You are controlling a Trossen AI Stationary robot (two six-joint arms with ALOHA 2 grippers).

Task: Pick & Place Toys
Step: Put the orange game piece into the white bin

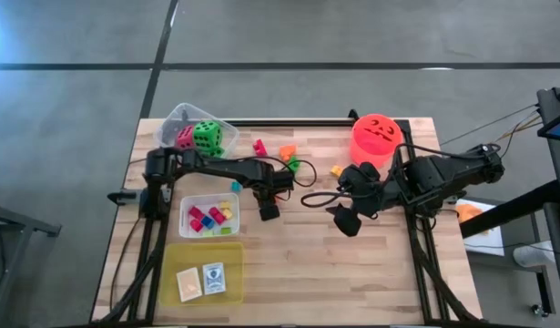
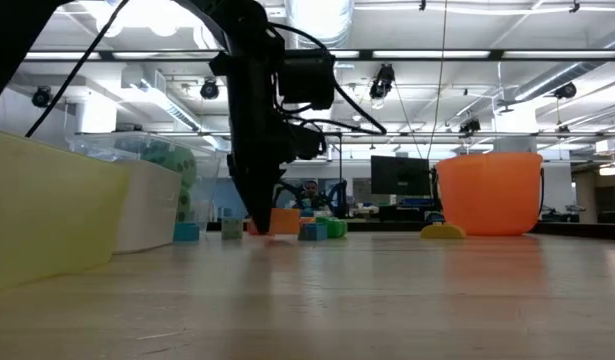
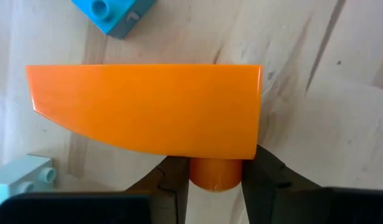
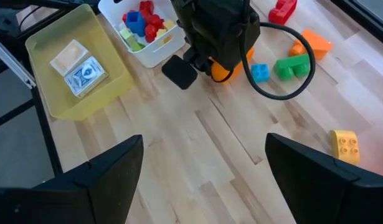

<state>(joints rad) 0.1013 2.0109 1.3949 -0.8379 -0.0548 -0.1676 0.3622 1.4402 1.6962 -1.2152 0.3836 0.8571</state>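
Where the high view looks down, the left gripper (image 1: 269,208) sits mid-table beside the white tub (image 1: 209,216), nearer the loose blocks than the right gripper (image 1: 345,219), whose fingers stand spread. Low view: the orange block (image 2: 283,221) rests at table level against the left fingers. Left wrist view: the fingers (image 3: 172,180) pinch the block's stud, its long axis lying crosswise to them. Right wrist view: the block (image 4: 227,70) peeks from under the left gripper.
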